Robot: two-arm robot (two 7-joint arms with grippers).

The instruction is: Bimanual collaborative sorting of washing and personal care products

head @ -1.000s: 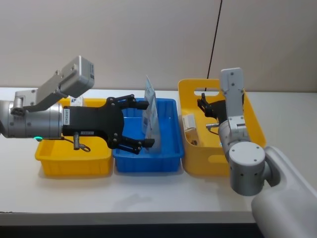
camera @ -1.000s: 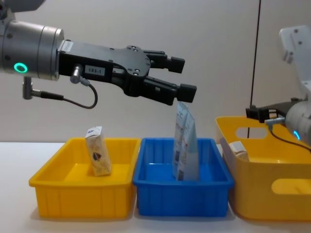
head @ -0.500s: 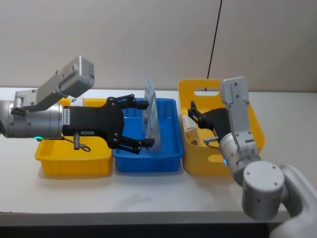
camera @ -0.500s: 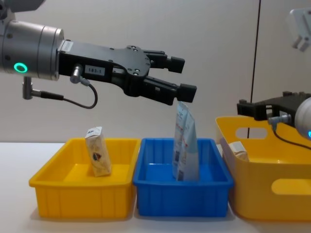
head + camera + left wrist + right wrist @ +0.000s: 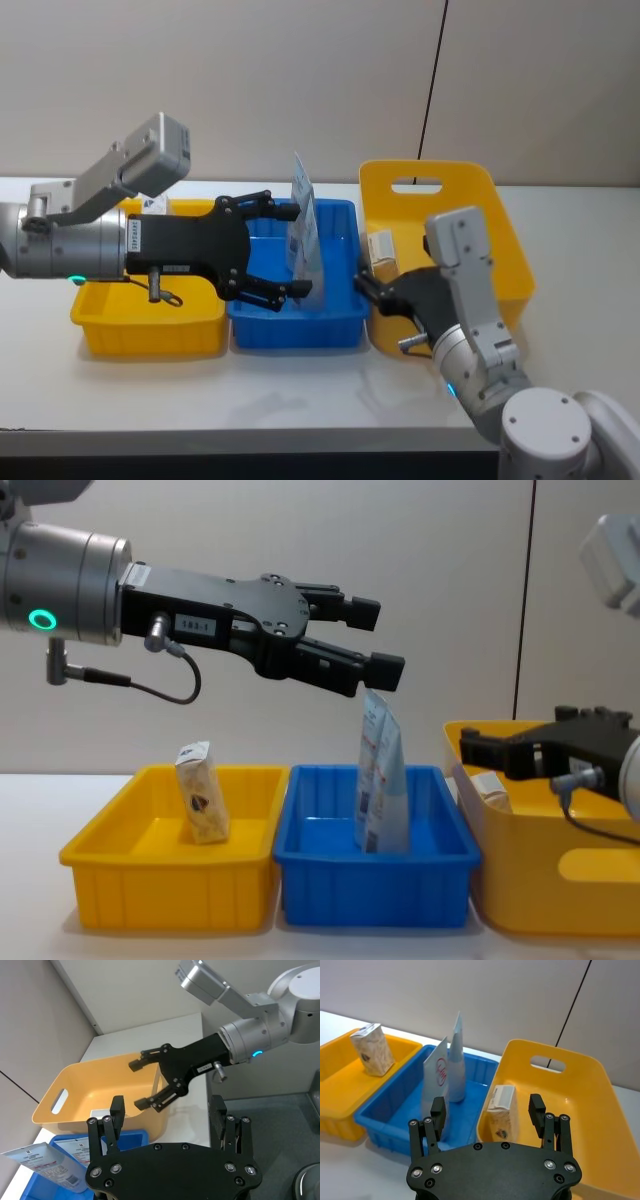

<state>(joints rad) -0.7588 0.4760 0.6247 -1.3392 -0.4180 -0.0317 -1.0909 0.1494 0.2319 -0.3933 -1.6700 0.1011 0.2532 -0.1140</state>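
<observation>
Two slim pale-blue-and-white pouches (image 5: 306, 240) (image 5: 381, 780) (image 5: 441, 1077) stand upright in the blue bin (image 5: 296, 330). My left gripper (image 5: 295, 251) (image 5: 377, 637) hovers open just above their tops, holding nothing. A speckled block-shaped pack (image 5: 202, 804) (image 5: 372, 1049) stands in the left yellow bin (image 5: 150, 330). A small cream pack (image 5: 381, 245) (image 5: 502, 1108) leans at the near-left corner of the yellow basket (image 5: 505, 250). My right gripper (image 5: 368, 288) (image 5: 472, 752) (image 5: 150, 1085) is open and empty, low over the basket's left wall beside the blue bin.
The three containers stand side by side on the white table (image 5: 250, 390), against a plain wall. A black seam runs down behind the basket. Bare table lies in front of the bins.
My right gripper has pulled back out of the yellow basket, shifting left toward the blue bin. The left arm and the packs have not moved.
</observation>
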